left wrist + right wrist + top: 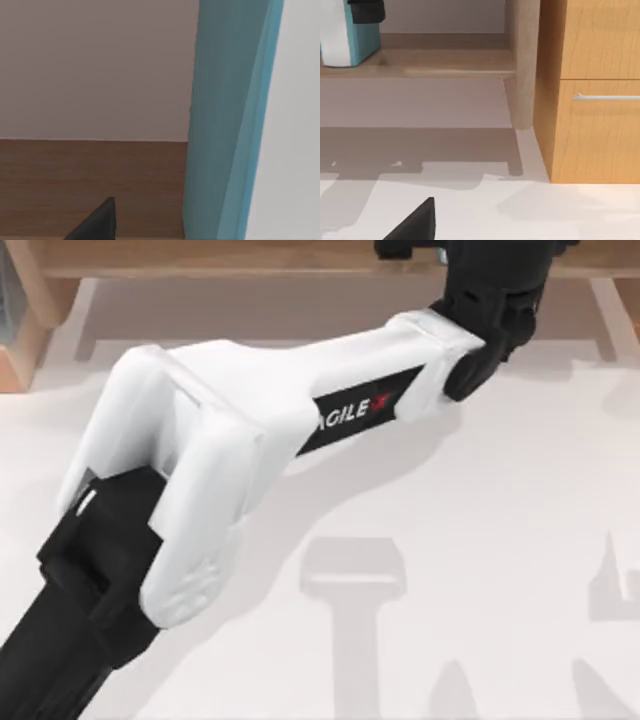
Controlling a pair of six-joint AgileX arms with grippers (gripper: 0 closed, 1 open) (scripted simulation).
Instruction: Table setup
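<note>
Top view: the left arm stretches from the lower left across the white surface toward the upper middle, its white link marked AGILEX, and its black wrist end reaches the wooden shelf along the far edge. The arm casts a long shadow on the surface beneath it, with further grey shadows toward the right side. The left claw itself is hidden under the black wrist parts, so its opening cannot be told here. Left wrist view: a tall teal-blue and white object stands upright, very near the camera, on a brown wooden ledge with a pale wall behind. One dark fingertip shows at the edge, beside the object and apart from it; whether the claw grips anything cannot be told. Right wrist view: the same teal and white object stands far off on the wooden shelf, with a black claw part at its top. A wooden cabinet with a metal drawer handle stands beside the surface. One dark fingertip of the right claw hangs over the white surface; its opening cannot be told.
</note>
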